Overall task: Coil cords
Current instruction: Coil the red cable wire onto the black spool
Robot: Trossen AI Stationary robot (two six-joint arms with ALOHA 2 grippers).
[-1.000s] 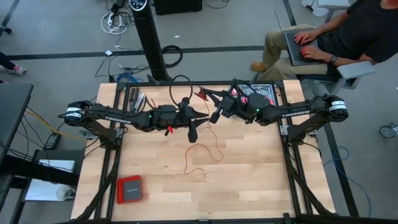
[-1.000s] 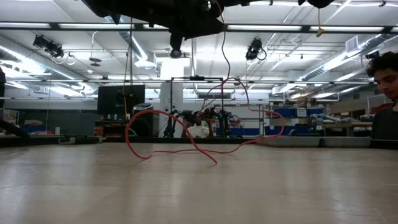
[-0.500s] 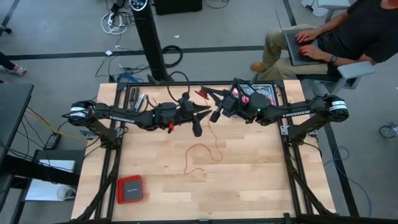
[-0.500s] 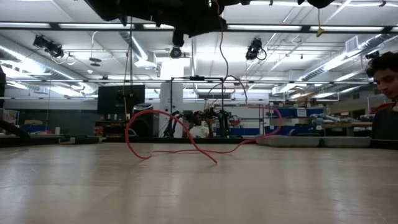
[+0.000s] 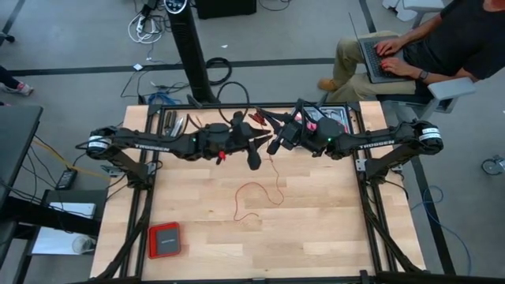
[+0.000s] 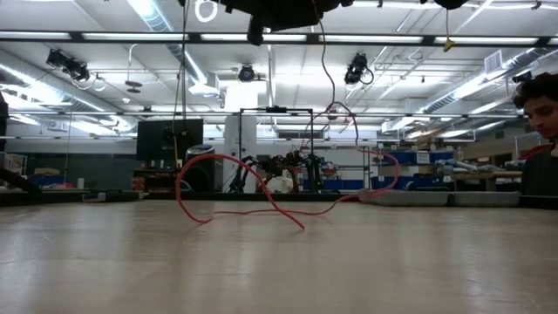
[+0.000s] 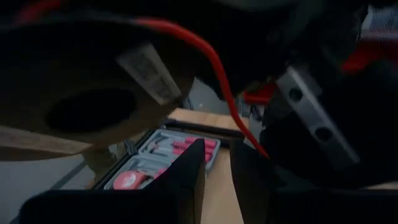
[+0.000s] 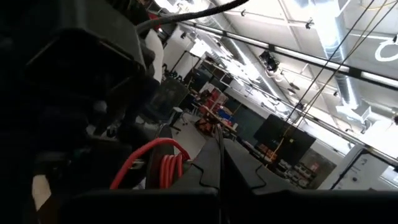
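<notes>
The thin red cord lies in a loose loop (image 5: 254,197) on the wooden table, and one strand rises from it to my grippers above the far middle. In the low view the loop (image 6: 235,196) rests on the table and the strand (image 6: 324,52) hangs from above. My right gripper (image 5: 272,147) is shut on the cord's upper part. My left gripper (image 5: 253,155) is open, close beside the right one. In the left wrist view a strand of the cord (image 7: 214,68) runs across just ahead of its fingers (image 7: 189,177). Whether it touches them I cannot tell. My right gripper holds a small wound bundle of the cord (image 8: 219,146), high above the table. The strand hangs slack below the gripper, and its lower length lies looped on the table (image 5: 268,189).
A flat red box (image 5: 164,239) lies near the table's near left corner. A grey tool tray (image 5: 335,121) stands at the far right and loose tools (image 5: 175,126) at the far left. A seated person with a laptop (image 5: 394,55) is beyond the far right corner.
My left gripper has moved up and toward the table's right and far edges, closing in on my right gripper. The hanging strand has shifted a little to the right, while the loop on the table has stayed in place.
</notes>
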